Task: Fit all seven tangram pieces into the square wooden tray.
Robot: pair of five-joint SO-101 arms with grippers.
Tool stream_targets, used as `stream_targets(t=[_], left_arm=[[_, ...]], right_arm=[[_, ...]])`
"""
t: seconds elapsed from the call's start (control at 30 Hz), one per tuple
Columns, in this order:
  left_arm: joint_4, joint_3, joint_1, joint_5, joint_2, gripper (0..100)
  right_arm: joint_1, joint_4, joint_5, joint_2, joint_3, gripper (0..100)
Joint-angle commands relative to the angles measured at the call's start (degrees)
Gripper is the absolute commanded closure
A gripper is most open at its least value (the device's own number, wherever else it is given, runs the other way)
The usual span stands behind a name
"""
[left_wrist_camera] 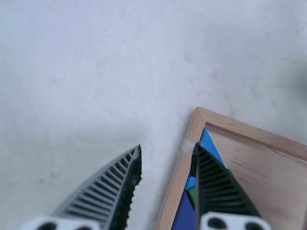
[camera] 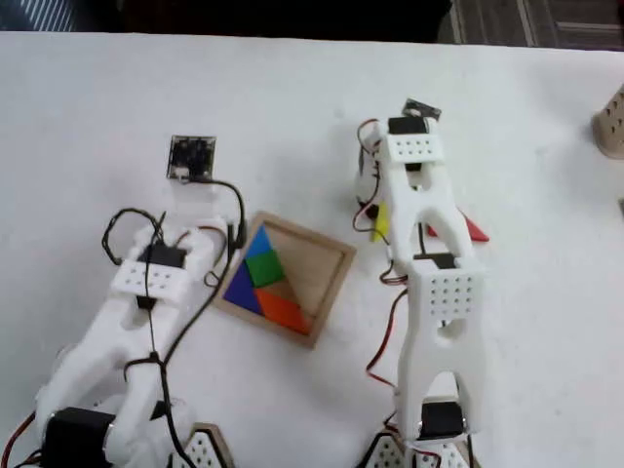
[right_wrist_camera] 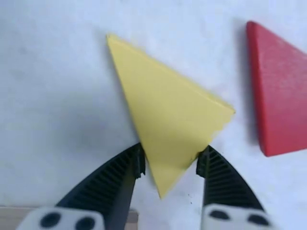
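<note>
You had one square wooden tray (camera: 334, 297) on the white counter (camera: 97, 97), lying cornerwise between the two arms. In the high view four pieces lay inside it, packed against its near-left side: one light blue triangle (camera: 258, 241), one green piece (camera: 265, 270), one dark blue triangle (camera: 241, 292) and one orange piece (camera: 284, 310). The rest of the tray floor was bare wood.

Two more pieces lay outside the tray, to its right: one yellow triangular piece (right_wrist_camera: 168, 110) and one red triangular piece (right_wrist_camera: 276, 91). They sat near each other but apart. That made six pieces you could count.

Your right gripper (right_wrist_camera: 171, 149) had its fingers on either side of the yellow triangular piece's narrow corner, each one pressed against an edge, so it was clamped on that piece. I could not tell whether the piece was off the counter.

Your left gripper (left_wrist_camera: 168, 146) stood with its fingers apart and held nothing. One finger was over the tray's corner and its blue pieces, the other over bare counter just outside the rim.

In the high view the right arm stood over both loose pieces, leaving a sliver of yellow (camera: 380, 222) and a red tip (camera: 475, 231). A black cable (camera: 232, 210) hung by the tray's left corner. One tan perforated object (camera: 610, 122) stood at the far right edge, well apart.
</note>
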Motion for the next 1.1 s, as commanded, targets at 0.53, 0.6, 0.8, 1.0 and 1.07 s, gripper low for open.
stream_targets(t=[0.53, 0.6, 0.8, 1.0, 1.07], left_arm=[[-2.0, -3.1, -0.3, -0.7, -0.1, 82], [-2.0, -3.1, -0.3, -0.7, -0.1, 82], [-2.0, -3.1, -0.5, -0.7, -0.1, 82], [-2.0, -3.0, -0.6, -0.7, -0.1, 82], [-2.0, -3.0, -0.6, -0.7, -0.1, 82]], right_arm=[[-4.1, 5.8, 8.7, -8.8, -1.8, 71.2], [-3.7, 3.5, 9.0, -8.6, -1.9, 71.2], [-1.5, -3.3, 10.4, -8.4, -1.9, 71.1], [-0.9, -6.9, 15.7, -8.0, -1.4, 71.1], [-0.1, -7.0, 16.0, -7.3, -1.8, 71.1]])
